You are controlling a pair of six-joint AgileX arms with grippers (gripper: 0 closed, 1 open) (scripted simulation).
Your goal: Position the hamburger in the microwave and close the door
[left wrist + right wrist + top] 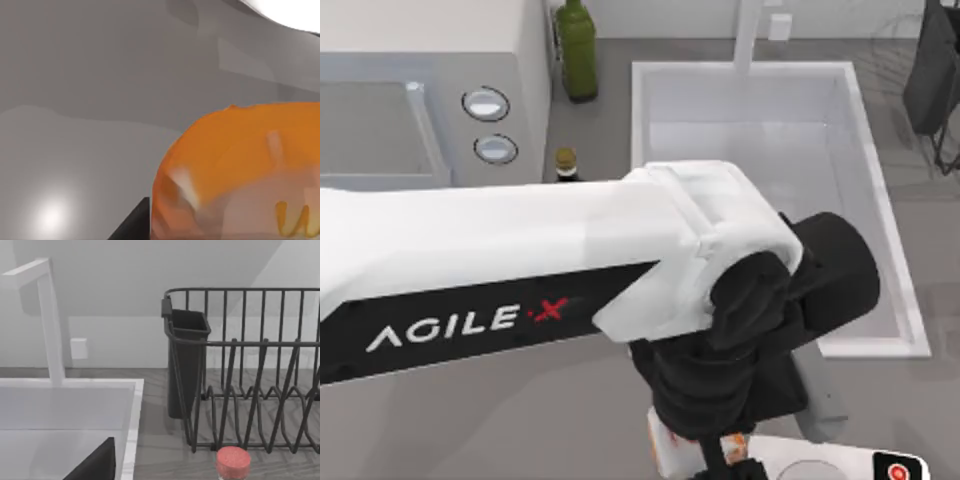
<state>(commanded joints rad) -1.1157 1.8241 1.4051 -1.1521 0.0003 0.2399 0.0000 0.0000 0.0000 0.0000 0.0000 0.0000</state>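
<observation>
At counter's near edge, my left gripper point(720, 450) over small round orange-brown hamburger point(240, 170), finger spread unclear. Grasp step, I judge. Large white boxy microwave point(470, 90) far left, door point(375, 130) seemingly shut. Next: secure bun, lift. Right arm parked near sink.

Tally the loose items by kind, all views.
Bottles: 2, green and dark
Hamburger: 1
Red-capped jar: 1
White device with red button: 1
Dish rack: 1
Total: 6
</observation>
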